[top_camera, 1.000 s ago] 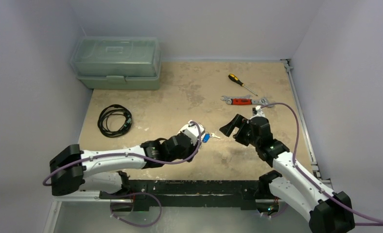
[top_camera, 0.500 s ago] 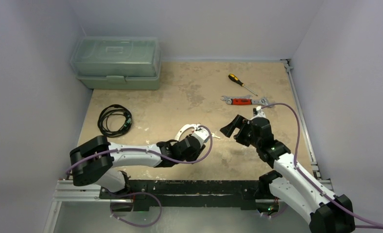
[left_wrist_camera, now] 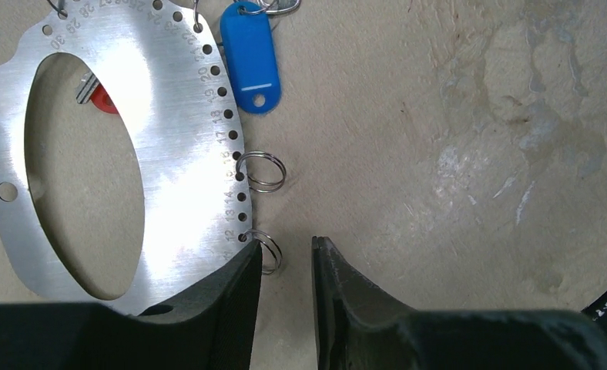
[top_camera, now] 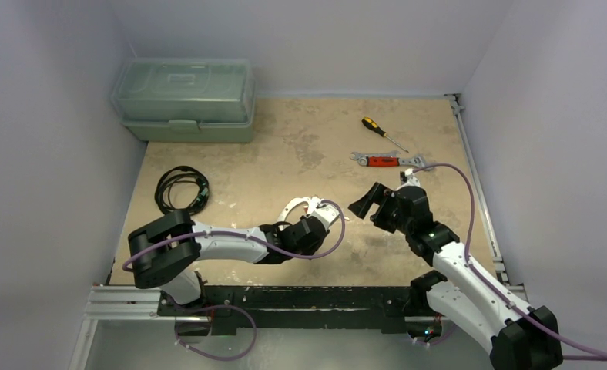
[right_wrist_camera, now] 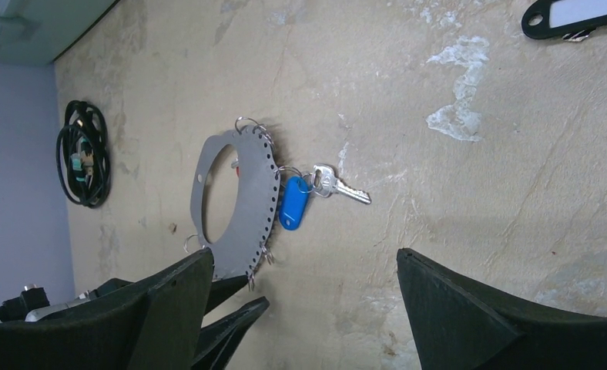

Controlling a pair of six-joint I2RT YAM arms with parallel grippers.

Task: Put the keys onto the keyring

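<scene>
The keyring (left_wrist_camera: 181, 131) is a flat silvery oval plate with numbered holes and small split rings (left_wrist_camera: 263, 171) along its edge, lying on the table. A blue-tagged key (right_wrist_camera: 293, 204) hangs from one ring, its silver blade (right_wrist_camera: 343, 187) pointing away. A red tag (left_wrist_camera: 102, 99) shows through the plate's oval opening. A black tag (right_wrist_camera: 570, 17) lies apart. My left gripper (left_wrist_camera: 285, 250) sits low at the plate's edge, jaws narrowly apart, with one split ring (left_wrist_camera: 269, 254) at the left fingertip. My right gripper (right_wrist_camera: 304, 262) hovers wide open and holds nothing.
A green toolbox (top_camera: 185, 100) stands at the back left. A coiled black cable (top_camera: 181, 190) lies left of the keyring (top_camera: 294, 206). A yellow-handled screwdriver (top_camera: 381, 131) and a red-handled wrench (top_camera: 385, 159) lie at the back right. Walls close in on three sides.
My left arm has come down and its gripper now covers the blue tag in the top view. Its jaws have narrowed. The right arm has not moved.
</scene>
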